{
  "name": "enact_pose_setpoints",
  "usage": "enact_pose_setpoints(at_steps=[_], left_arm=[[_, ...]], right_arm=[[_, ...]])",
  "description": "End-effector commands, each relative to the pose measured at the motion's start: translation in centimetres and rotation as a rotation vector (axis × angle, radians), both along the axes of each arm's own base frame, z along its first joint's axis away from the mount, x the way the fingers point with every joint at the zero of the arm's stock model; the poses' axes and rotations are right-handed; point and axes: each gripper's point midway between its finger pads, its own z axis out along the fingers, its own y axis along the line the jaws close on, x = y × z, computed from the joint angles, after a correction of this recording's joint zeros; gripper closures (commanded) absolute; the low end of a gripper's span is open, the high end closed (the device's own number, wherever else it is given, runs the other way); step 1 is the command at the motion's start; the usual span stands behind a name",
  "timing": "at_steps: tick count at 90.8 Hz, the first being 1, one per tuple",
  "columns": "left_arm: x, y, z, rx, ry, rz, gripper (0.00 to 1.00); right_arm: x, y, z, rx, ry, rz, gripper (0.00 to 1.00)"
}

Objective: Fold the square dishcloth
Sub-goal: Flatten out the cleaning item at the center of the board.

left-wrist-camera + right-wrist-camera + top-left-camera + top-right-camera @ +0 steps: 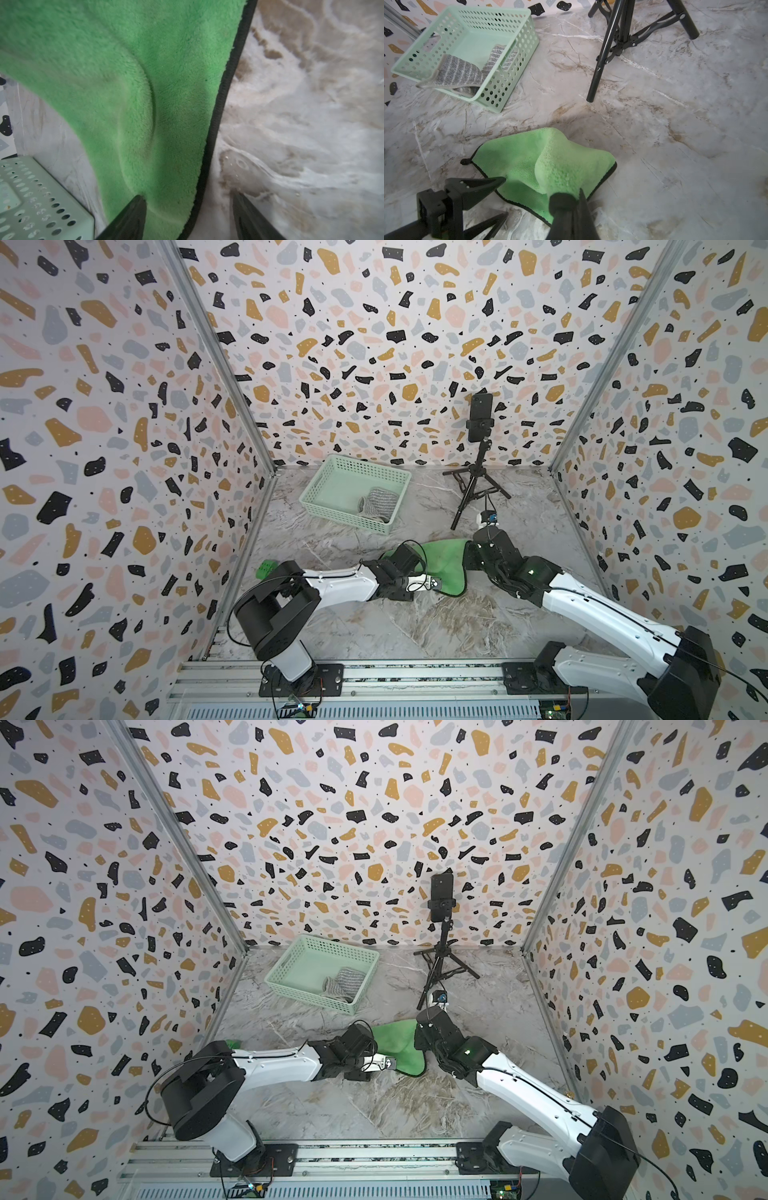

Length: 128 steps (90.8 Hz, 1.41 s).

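The green square dishcloth (446, 562) (397, 1042) with black edging lies on the marble table between my two arms. My right gripper (571, 195) (471, 556) is shut on a bunched part of the dishcloth (517, 158) and holds that part raised in a hump, while the remainder stays on the table. My left gripper (189, 196) (439, 585) is open at the cloth's near edge. One of its fingers (133, 214) is over the green pile (145, 83) and its partner is over bare marble, with the black hem running between them.
A mint perforated basket (316, 483) (508, 83) holding a grey striped cloth (376, 506) stands at the back left. A black tripod (478, 477) with a phone stands at the back right. A small green block (266, 568) sits behind the left arm. Patterned walls enclose the table.
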Motion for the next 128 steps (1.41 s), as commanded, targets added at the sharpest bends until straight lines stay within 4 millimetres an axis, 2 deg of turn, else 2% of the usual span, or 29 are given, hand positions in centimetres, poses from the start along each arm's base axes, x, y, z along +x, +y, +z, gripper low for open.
enact_pose_setpoints(at_steps=[1, 12, 20, 27, 34, 47, 55, 62, 68, 74, 78, 85, 94, 102, 107, 112, 119, 128], left_arm=[[-0.3, 0.4, -0.7, 0.032, 0.033, -0.028, 0.46], [-1.6, 0.9, -0.7, 0.049, 0.096, -0.039, 0.74], [-2.7, 1.3, 0.4, 0.036, 0.121, -0.047, 1.00], [-3.8, 1.7, 3.1, -0.012, 0.114, -0.053, 1.00], [-5.0, 2.0, 6.9, -0.100, 0.081, -0.056, 1.00], [-7.8, 4.1, 13.0, -0.235, 0.033, -0.061, 1.00], [-9.6, 5.2, 15.2, -0.309, 0.016, -0.082, 1.00], [-9.8, 5.5, 14.5, -0.328, 0.010, -0.066, 1.00], [-9.7, 5.4, 13.2, -0.303, 0.054, -0.038, 0.84], [-10.1, 5.1, 13.2, -0.314, 0.122, -0.007, 0.67], [-10.9, 4.9, 14.1, -0.356, 0.156, -0.016, 0.59], [-13.4, 4.7, 16.8, -0.500, 0.203, -0.072, 0.36], [-15.6, 5.3, 19.7, -0.629, 0.222, -0.104, 0.27], [-15.8, 6.4, 18.8, -0.563, 0.245, -0.078, 0.26], [-15.3, 7.2, 17.5, -0.518, 0.252, -0.054, 0.27], [-14.7, 7.8, 16.9, -0.515, 0.263, -0.029, 0.27], [-13.6, 8.5, 16.2, -0.513, 0.260, -0.002, 0.27], [-11.4, 9.2, 15.3, -0.479, 0.175, 0.037, 0.28]], right_arm=[[-0.3, -0.3, 0.0, -0.010, 0.009, 0.012, 1.00], [-0.6, -0.7, 1.0, -0.013, -0.016, 0.015, 1.00], [-0.7, -0.9, 2.0, -0.012, -0.032, 0.020, 1.00], [-1.0, -0.9, 2.9, -0.010, -0.039, 0.037, 1.00], [-1.7, -1.0, 3.9, -0.006, -0.048, 0.059, 1.00], [-4.0, -1.2, 7.4, -0.008, -0.117, 0.115, 1.00], [-5.9, -1.3, 9.4, 0.009, -0.155, 0.157, 1.00], [-7.3, -0.8, 10.2, 0.033, -0.151, 0.212, 1.00], [-8.9, 1.3, 10.8, 0.082, -0.120, 0.325, 1.00], [-10.7, 3.5, 11.8, 0.097, -0.101, 0.427, 1.00], [-11.9, 4.7, 12.8, 0.078, -0.122, 0.474, 1.00], [-13.4, 6.4, 15.0, 0.043, -0.183, 0.520, 1.00], [-14.7, 9.1, 17.3, 0.067, -0.197, 0.572, 1.00], [-13.9, 10.3, 17.9, 0.035, -0.200, 0.538, 1.00], [-12.5, 10.6, 17.4, -0.032, -0.223, 0.493, 1.00], [-10.8, 11.0, 15.6, -0.075, -0.175, 0.473, 1.00], [-6.7, 11.1, 10.6, -0.087, -0.008, 0.404, 1.00], [-1.6, 10.8, 4.4, -0.138, 0.142, 0.318, 1.00]])
